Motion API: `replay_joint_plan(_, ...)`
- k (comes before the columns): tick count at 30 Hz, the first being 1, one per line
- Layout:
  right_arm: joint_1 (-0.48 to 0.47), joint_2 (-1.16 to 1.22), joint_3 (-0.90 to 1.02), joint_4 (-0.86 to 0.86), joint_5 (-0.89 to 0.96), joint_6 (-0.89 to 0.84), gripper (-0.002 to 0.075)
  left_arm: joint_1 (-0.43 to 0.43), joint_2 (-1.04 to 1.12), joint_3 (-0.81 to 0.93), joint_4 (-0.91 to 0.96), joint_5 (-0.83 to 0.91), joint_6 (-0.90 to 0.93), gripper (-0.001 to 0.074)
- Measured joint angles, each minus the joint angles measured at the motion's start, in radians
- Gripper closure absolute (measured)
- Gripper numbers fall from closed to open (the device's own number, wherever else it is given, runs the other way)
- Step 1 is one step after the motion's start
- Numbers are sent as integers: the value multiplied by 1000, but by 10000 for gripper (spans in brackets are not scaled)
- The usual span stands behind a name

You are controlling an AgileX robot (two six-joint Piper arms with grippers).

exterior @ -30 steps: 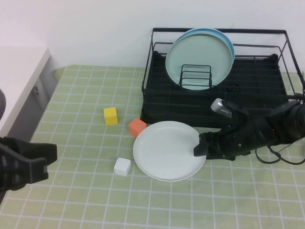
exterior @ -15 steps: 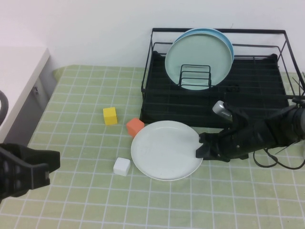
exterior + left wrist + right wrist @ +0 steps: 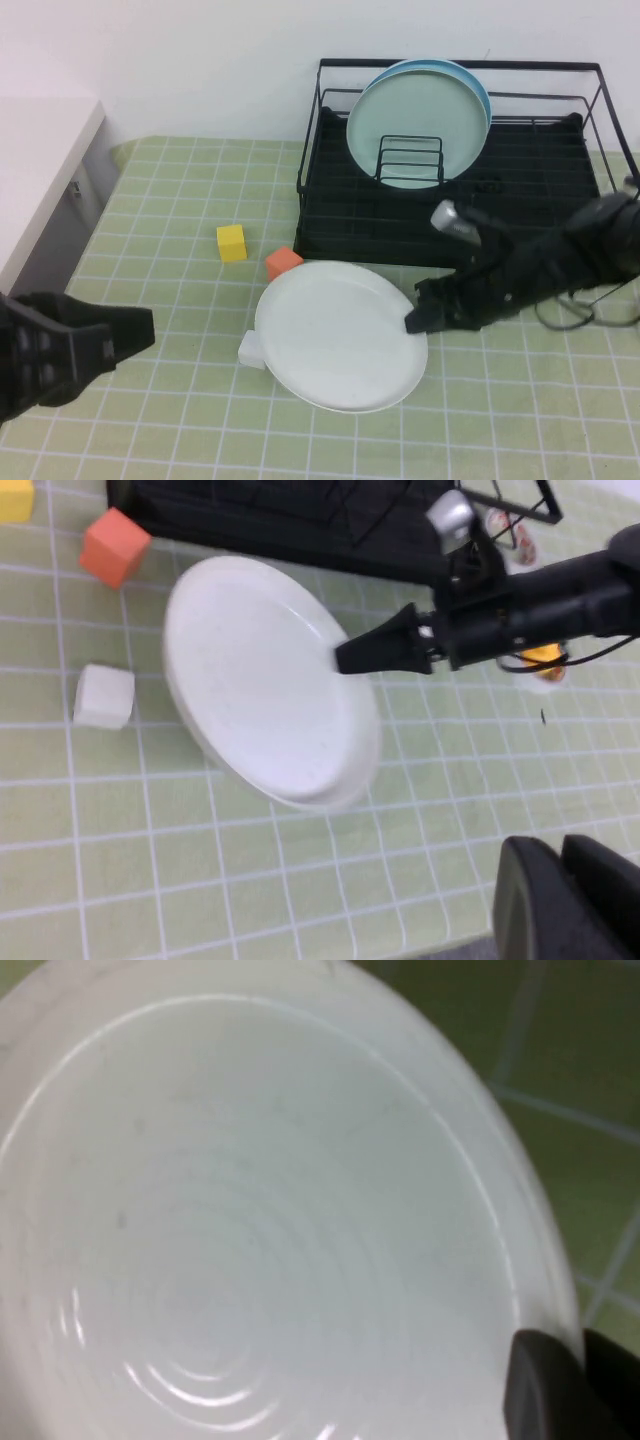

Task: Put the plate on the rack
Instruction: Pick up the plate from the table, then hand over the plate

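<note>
Right tool (image 3: 418, 318) clamped on plate (image 3: 335, 337) rim

glossy white plate (image 3: 335, 335) lies tilted just before the black wire rack (image 3: 560, 175).

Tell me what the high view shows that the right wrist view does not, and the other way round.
Only the high view: the rack holding the green plate and blue plate, the yellow block, orange block, white block, and the left tool, shut and parked near the left edge. Only the right wrist view: faint rings on the plate's inside. Both: the white plate, with the right tool shut on its rim.
</note>
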Motion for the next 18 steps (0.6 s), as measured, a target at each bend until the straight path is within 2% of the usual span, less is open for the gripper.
replay_joint_plan(3, 2, -109, 2, -63, 41, 0, 713, 0, 0, 0, -5, -27, 6, 643)
replay_joint_plan(6, 2, -219, 2, -72, 61, -3, 713, 0, 15, 0, -7, -58, 8, 475)
replay_joint_plan(8, 6, -289, 2, -74, 69, -15, 713, 0, 40, 0, -11, -79, 0, 335)
replay_joint_plan(11, 24, -387, 2, -74, 80, -34, 713, 0, 104, 0, -38, -97, 0, 194)
replay_joint_plan(14, 48, -462, 2, -74, 90, -38, 713, 0, 179, 0, -84, -116, 8, 150)
replay_joint_plan(18, 63, -506, 3, -74, 110, -40, 713, 0, 260, 0, -189, -156, 108, 173)
